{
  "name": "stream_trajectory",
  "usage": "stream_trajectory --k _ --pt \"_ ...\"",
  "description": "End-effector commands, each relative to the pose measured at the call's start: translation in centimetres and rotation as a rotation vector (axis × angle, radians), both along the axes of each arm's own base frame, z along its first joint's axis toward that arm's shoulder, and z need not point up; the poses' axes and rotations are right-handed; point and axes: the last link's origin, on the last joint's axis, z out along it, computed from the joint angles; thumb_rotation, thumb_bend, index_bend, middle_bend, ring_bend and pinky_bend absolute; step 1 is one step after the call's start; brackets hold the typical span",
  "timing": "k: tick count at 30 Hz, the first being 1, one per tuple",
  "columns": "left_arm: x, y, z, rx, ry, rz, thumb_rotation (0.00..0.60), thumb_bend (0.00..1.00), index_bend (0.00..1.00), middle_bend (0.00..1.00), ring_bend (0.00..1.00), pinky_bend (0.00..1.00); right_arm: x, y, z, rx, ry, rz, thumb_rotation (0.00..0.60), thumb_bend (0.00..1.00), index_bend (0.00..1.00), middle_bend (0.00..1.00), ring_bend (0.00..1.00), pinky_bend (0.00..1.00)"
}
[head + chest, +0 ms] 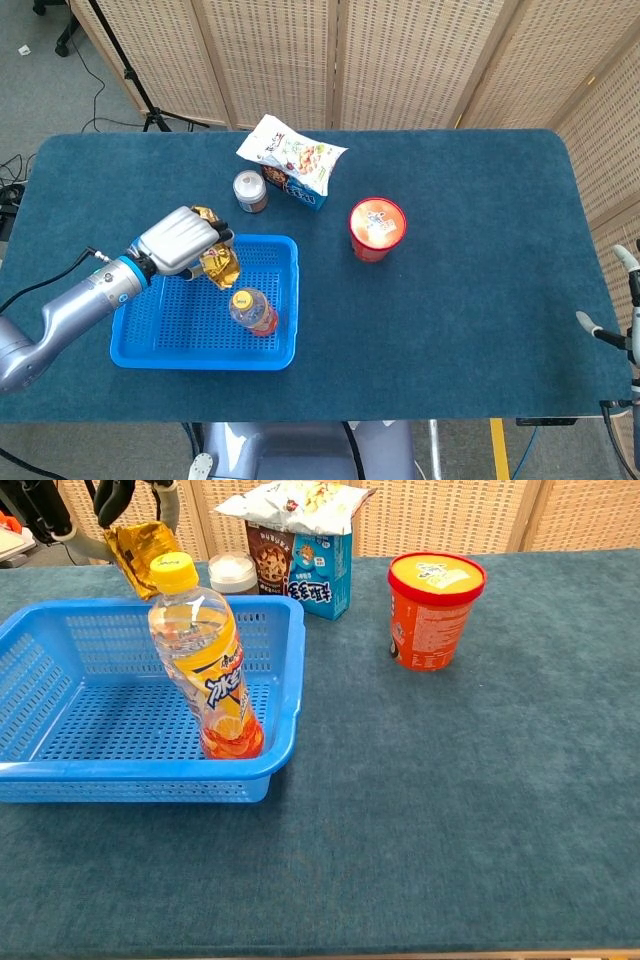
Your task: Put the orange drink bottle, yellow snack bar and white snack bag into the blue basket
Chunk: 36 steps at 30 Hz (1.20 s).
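Blue table (480,300) | left hand (180,240) fingers grasp yellow snack bar (218,265) above blue basket (130,350) | right hand (625,300) unclear

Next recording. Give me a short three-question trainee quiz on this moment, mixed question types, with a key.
1. True or false: the orange drink bottle stands upright inside the blue basket.
2. Multiple choice: what does the left hand hold? A) the red-lidded orange tub B) the yellow snack bar C) the small can
3. Short answer: where does the white snack bag lie?

Key
1. True.
2. B. It holds the yellow snack bar above the basket's far side.
3. On top of the blue snack box, behind the basket and not yet in it.
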Motion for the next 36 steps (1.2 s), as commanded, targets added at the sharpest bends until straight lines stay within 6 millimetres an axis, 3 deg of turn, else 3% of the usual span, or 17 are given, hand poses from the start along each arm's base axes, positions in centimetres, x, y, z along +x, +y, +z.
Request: stream_trajectory --k 1,10,15,23,28,36 --pt "-0.3 -0.8 0.1 -0.022 -0.002 0.013 0.6 0.5 0.85 0.6 0.54 0.48 0.0 0.0 0.0 0.0 -0.002 0.001 0.6 0.16 0.11 0.0 0.0 0.13" --pt "-1.1 -2.4 0.7 -0.055 0.017 0.019 0.6 0.46 0.83 0.57 0.54 0.48 0.1 0.0 -0.3 0.005 0.0 0.003 0.6 0.16 0.11 0.0 0.0 0.13" --pt "-1.6 -3.0 1.1 -0.069 0.022 0.017 0.6 0.41 0.75 0.39 0.44 0.48 0.2 0.0 -0.4 0.006 0.003 0.006 0.6 0.16 0.11 0.0 0.0 0.13" --pt "-2.3 -3.6 1.7 -0.078 0.036 0.002 0.6 0.33 0.65 0.27 0.33 0.45 0.2 0.0 -0.5 0.007 0.004 0.008 0.6 0.16 0.11 0.0 0.0 0.13" --pt "-2.7 -3.7 1.9 -0.072 0.039 -0.002 0.6 0.28 0.53 0.16 0.22 0.36 0.3 0.0 -0.6 0.006 0.005 0.009 0.6 0.16 0.11 0.0 0.0 0.13" --pt "-3.6 -3.8 2.0 -0.072 0.06 0.018 0.6 0.18 0.26 0.0 0.03 0.18 0.3 -0.1 -0.6 0.006 0.005 0.009 0.6 0.16 0.11 0.0 0.0 0.13"
